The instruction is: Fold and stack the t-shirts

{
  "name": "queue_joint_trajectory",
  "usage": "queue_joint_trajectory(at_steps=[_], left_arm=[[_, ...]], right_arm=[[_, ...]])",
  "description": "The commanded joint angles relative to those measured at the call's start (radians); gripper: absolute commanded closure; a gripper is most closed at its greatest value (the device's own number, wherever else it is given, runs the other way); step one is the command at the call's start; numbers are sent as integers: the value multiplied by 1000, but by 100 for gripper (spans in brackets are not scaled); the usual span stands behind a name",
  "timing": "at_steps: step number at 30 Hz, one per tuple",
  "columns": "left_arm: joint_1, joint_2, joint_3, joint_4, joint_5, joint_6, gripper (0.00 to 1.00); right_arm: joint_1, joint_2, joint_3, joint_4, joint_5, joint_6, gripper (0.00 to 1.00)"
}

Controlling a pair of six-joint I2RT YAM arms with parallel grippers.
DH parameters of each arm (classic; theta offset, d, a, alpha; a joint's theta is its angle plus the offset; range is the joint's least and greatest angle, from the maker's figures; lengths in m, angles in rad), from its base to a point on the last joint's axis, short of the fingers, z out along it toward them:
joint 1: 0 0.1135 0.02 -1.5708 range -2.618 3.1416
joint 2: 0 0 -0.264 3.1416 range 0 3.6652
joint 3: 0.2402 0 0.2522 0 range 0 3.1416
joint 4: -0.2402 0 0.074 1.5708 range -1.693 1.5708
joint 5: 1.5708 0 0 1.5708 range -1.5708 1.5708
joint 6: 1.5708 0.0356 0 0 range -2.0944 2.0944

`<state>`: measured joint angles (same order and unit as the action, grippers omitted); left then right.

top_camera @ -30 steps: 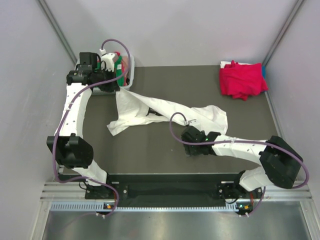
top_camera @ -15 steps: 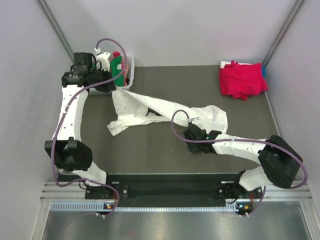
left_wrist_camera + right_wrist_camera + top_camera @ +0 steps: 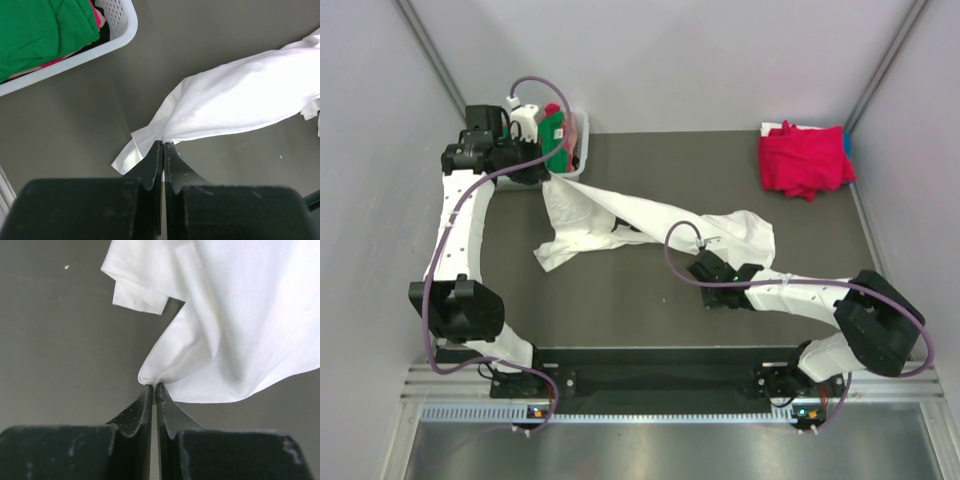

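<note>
A white t-shirt (image 3: 650,220) lies twisted and stretched across the dark table. My left gripper (image 3: 552,180) is shut on its far-left corner, just in front of the basket; the left wrist view shows the cloth (image 3: 240,100) pinched at the fingertips of the left gripper (image 3: 163,143). My right gripper (image 3: 706,258) is shut on a fold at the shirt's near right edge, and in the right wrist view the white cloth (image 3: 240,315) bunches at the tips of the right gripper (image 3: 153,386). A pile of red t-shirts (image 3: 805,160) sits at the back right. A green t-shirt (image 3: 40,30) lies in the basket.
The white slatted basket (image 3: 582,150) stands at the back left corner, its rim (image 3: 120,37) close to my left gripper, with pink cloth under the green. Grey walls close in the table on three sides. Both arm bases sit at the near edge.
My right gripper has shut on the white shirt's edge. The left gripper shifted slightly left, keeping hold of its corner.
</note>
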<state>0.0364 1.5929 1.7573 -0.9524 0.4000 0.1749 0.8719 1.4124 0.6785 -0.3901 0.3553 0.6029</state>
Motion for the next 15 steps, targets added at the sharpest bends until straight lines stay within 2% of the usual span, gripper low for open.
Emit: queue_joint_trajectory(at_steps=[1,8,15], left_arm=[[8,-36,8,9,8,11,100],[11,-37,7,7,8,11,100],[10,-40,28,7,20,-11,100]], right_arm=[[-16,-10,-13,20,2,26,100],[-24,-92,73,-50,114,-20,100],[-24,-219,317,-101,454,-250,100]])
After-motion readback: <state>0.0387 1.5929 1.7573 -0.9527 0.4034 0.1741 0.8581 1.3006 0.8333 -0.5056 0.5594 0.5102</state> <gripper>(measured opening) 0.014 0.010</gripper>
